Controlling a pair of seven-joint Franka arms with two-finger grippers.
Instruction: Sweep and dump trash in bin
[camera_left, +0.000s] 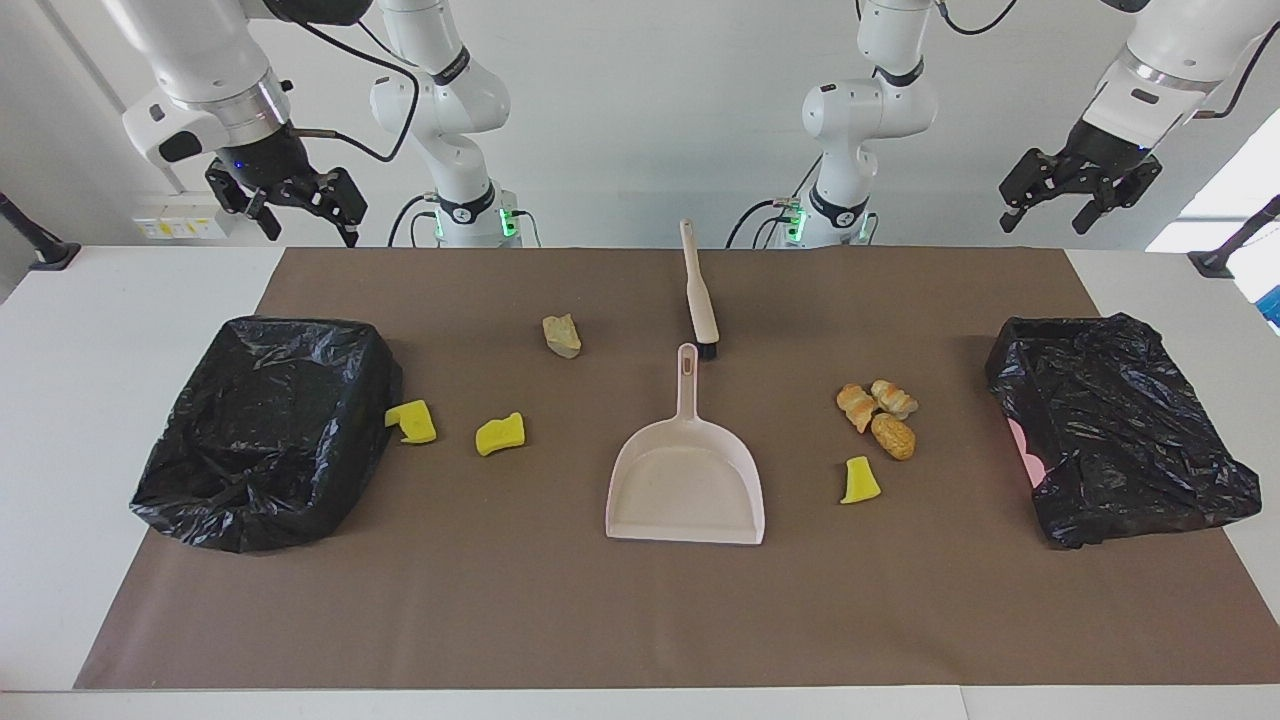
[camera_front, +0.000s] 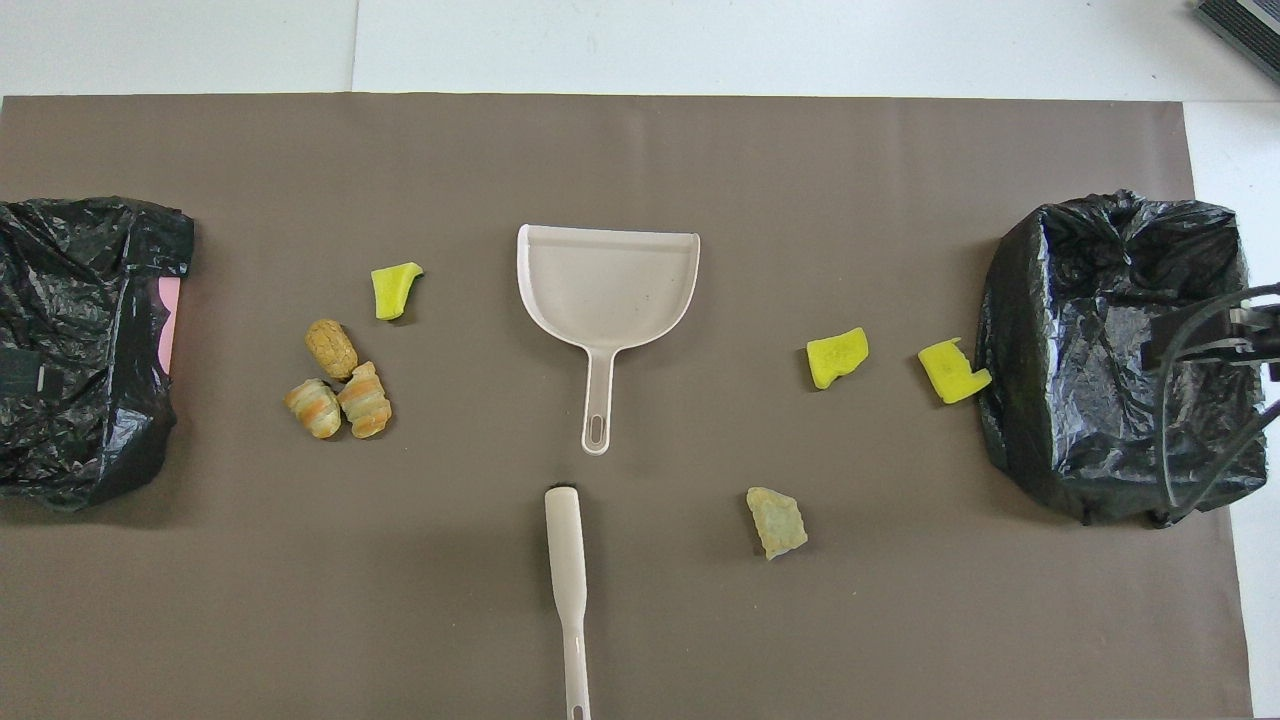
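1. Seven scraps of trash lay on the counter's brown mat: three yellow wedges, three bread-like lumps, and one pale lump closest to the robots' edge.
2. The dustpan sat mid-counter, the brush just beside its handle, nearer the robots.
3. A black-bagged bin stood at each end.
4. The left gripper and right gripper hung spread, raised above the two bins, well apart from all trash.
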